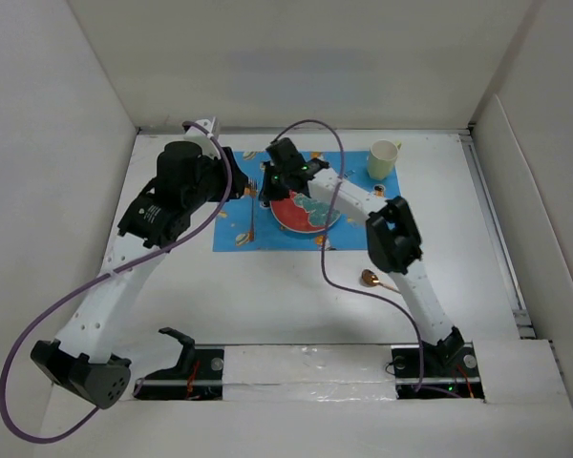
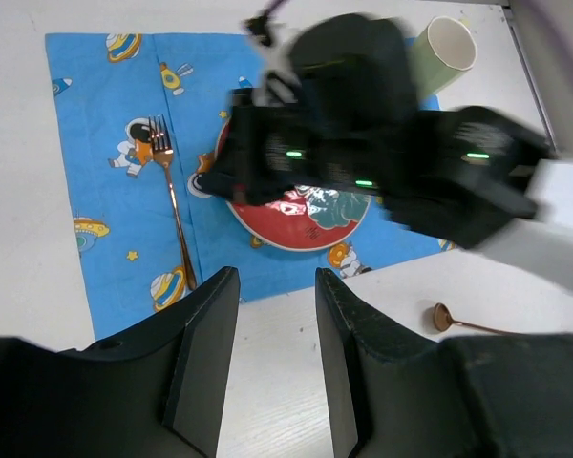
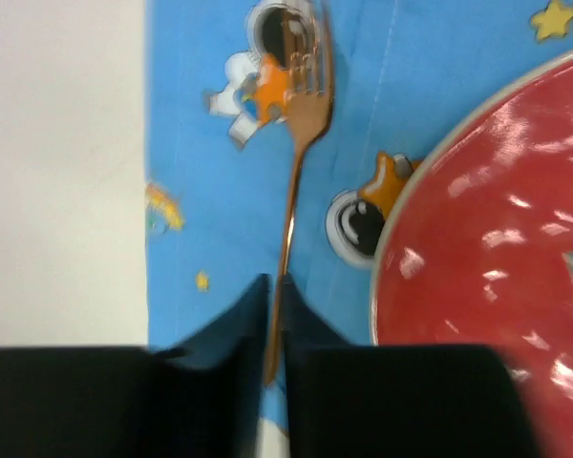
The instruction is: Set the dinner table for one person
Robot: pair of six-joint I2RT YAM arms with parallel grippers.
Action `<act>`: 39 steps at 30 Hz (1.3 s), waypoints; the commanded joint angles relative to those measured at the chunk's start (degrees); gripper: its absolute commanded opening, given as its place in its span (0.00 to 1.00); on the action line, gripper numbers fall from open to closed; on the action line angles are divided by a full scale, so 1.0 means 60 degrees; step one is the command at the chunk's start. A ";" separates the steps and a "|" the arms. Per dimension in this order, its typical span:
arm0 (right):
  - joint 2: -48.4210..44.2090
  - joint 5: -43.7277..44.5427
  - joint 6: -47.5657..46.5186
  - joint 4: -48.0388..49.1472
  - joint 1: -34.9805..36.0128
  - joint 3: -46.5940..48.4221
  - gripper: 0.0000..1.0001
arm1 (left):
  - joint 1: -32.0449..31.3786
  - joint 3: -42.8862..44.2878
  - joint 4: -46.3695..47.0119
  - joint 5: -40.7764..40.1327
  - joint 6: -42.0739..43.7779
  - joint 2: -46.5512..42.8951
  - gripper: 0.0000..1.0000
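The white dinner table [image 1: 286, 305] carries a blue cartoon placemat [image 1: 231, 232]. A red plate [image 1: 301, 218] lies on the mat, with a copper fork [image 1: 252, 215] to its left. A pale green cup [image 1: 383, 158] stands at the mat's far right corner. A copper spoon [image 1: 371, 279] lies on the bare table, nearer than the mat. My right gripper [image 3: 275, 286] hovers over the plate's left edge, its jaws nearly together. The fork [image 3: 301, 143] shows through the slit and lies flat on the mat [image 2: 172, 219]. My left gripper [image 2: 267, 305] is open and empty, high above the mat's left edge.
White walls enclose the table on the left, far and right sides. My right arm [image 2: 363, 143] stretches across the plate [image 2: 306, 224] and hides part of it. The cup [image 2: 444, 52] and spoon [image 2: 444, 317] also show in the left wrist view.
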 commanded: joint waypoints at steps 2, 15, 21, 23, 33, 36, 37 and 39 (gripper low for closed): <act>-0.5803 -0.0464 -0.0634 0.2570 -0.0857 -0.5307 0.00 | -0.0039 0.0169 0.0384 0.0229 0.0384 0.0058 0.31; -1.0802 0.2681 -0.0283 -0.5253 -0.2062 -1.0428 0.03 | -0.0039 -0.1501 0.0853 0.1226 0.0078 -0.0425 0.09; -0.8882 0.2997 -0.0559 -0.6710 -0.1651 -1.0397 0.50 | -0.0039 -0.1356 0.0692 0.1622 0.0004 -0.0585 0.13; -0.8910 0.2761 -0.0707 -0.6580 -0.1855 -1.0704 0.61 | -0.0039 -0.1282 0.0575 0.1491 0.0062 -0.0644 0.13; -0.7198 0.2087 -0.1790 -0.5717 -0.2499 -1.0719 0.69 | -0.0039 -0.1150 0.0384 0.1139 0.0238 -0.0981 0.13; -0.6876 0.1999 -0.2039 -0.5409 -0.2603 -1.0720 0.67 | -0.0039 -0.1121 0.0296 0.0876 0.0297 -0.1084 0.13; -0.6773 0.2013 -0.2099 -0.5335 -0.2705 -1.0720 0.66 | -0.0039 -0.1121 0.0296 0.0788 0.0311 -0.1098 0.13; -0.6480 0.1781 -0.2463 -0.4840 -0.2706 -1.0705 0.61 | -0.0039 -0.1077 0.0267 0.0729 0.0312 -0.1069 0.13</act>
